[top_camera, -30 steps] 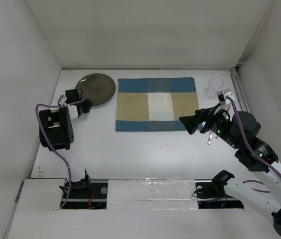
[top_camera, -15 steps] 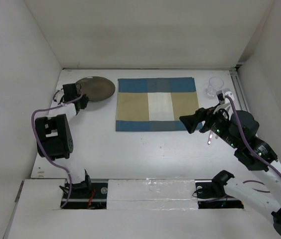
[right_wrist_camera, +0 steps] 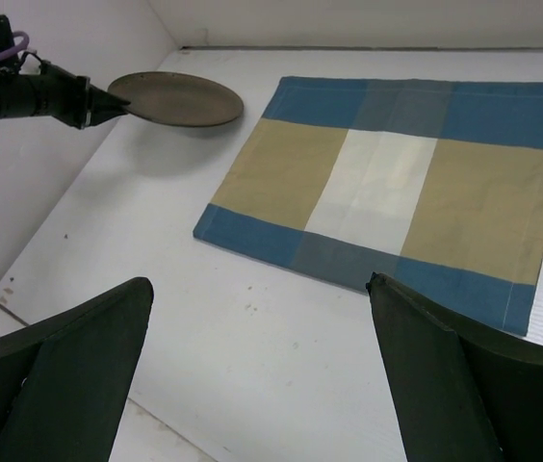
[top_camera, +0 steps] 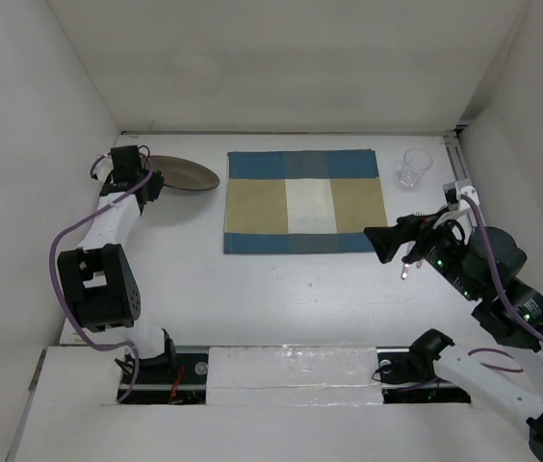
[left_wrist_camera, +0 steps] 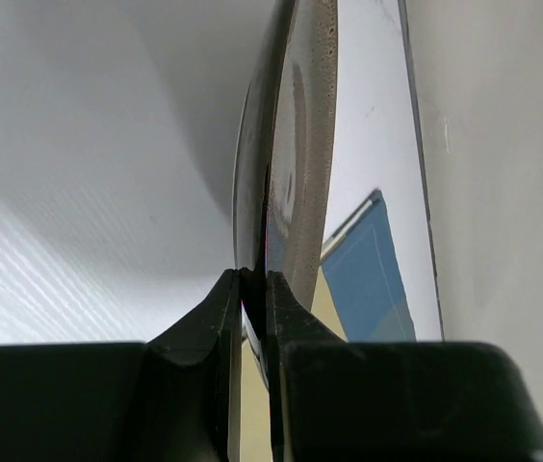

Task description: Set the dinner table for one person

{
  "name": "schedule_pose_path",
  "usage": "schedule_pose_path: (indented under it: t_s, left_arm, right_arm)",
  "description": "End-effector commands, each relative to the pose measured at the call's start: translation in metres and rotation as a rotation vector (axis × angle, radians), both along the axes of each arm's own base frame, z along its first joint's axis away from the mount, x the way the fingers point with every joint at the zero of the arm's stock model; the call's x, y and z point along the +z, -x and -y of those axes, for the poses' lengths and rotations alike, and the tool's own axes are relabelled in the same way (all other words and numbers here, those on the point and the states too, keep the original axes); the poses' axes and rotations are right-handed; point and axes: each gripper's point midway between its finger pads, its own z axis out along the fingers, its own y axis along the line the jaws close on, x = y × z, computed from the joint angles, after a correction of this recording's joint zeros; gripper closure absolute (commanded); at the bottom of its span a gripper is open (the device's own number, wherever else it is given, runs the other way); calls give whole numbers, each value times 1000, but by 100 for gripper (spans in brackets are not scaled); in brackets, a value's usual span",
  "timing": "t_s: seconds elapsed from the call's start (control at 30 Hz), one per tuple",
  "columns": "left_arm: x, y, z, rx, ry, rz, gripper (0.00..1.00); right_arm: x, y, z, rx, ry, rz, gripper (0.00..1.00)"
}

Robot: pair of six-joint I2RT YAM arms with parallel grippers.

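Left pincer (left_wrist_camera: 253, 280) is clenched on the rim of a dark plate (top_camera: 187, 174), which is tilted over the far-left corner of the desk (top_camera: 281, 298). The white desk spans the area ahead of both arm bases. Placemat (top_camera: 305, 202) lies flat by the far edge, midway. Glass (top_camera: 413, 167) stands upright near the far-right corner. Right pincer (top_camera: 379, 244) is released, jaws wide, hovering near the right edge beside the placemat's near-right corner.
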Motion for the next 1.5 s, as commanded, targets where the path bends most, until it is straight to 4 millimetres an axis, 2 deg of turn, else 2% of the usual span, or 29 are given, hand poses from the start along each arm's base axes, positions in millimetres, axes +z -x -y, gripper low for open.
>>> schedule_pose_path:
  t_s: [0.0,0.07,0.27,0.33,0.37,0.47,0.73,0.77,0.8,0.93,0.97,1.0,1.07,1.13,1.17,1.2,1.27,1.3,1.33,1.43,1.47]
  left_arm:
    - [117,-16,11,-48,-4,361,100]
    - [127,-12,13,-64,-9,383,100]
    - [137,-13,20,-103,-3,403,100]
    - [137,-13,24,-124,8,405,100]
    - [146,-12,26,-138,10,434,100]
    - [152,-12,36,-191,33,460,100]
    - [150,-13,51,-254,61,469,100]
    - [148,-11,58,-285,88,473,100]
    - [155,-12,61,-308,92,500,100]
    - [150,-17,74,-374,147,516,100]
    - [155,-17,80,-390,156,536,100]
    - [149,-17,89,-420,170,529,100]
    - [153,-21,101,-462,186,562,100]
    - [153,-21,124,-538,230,577,100]
    - [165,-23,132,-575,237,638,100]
    - [157,-24,146,-615,268,640,100]
    - [162,-22,168,-702,304,685,100]
    - [157,-26,176,-723,323,685,100]
    - [158,-25,198,-779,335,703,100]
    - [158,-24,220,-839,357,728,100]
    - [150,-25,230,-852,380,714,100]
  right_arm:
    - [28,5,16,-55,-26,63,0]
    - [29,5,19,-64,-24,62,0]
    - [29,7,22,-75,-23,63,0]
    - [26,7,23,-74,-10,60,0]
    - [26,7,23,-74,-10,60,0]
    - [32,9,26,-83,-20,75,0]
    - [30,7,25,-83,-14,67,0]
    - [30,7,25,-83,-14,67,0]
    - [30,7,25,-83,-14,67,0]
    - [30,5,23,-83,-13,66,0]
    - [30,5,23,-83,-13,66,0]
    - [28,3,22,-83,-8,59,0]
    - [31,1,23,-94,-4,71,0]
    - [31,1,23,-94,-4,71,0]
    - [33,-1,24,-104,-4,71,0]
    - [33,-1,24,-104,-4,71,0]
    - [37,0,25,-104,-10,80,0]
    - [37,0,25,-104,-10,80,0]
    - [37,0,25,-104,-10,80,0]
    - [37,1,28,-116,-3,73,0]
    - [37,1,28,-116,-3,73,0]
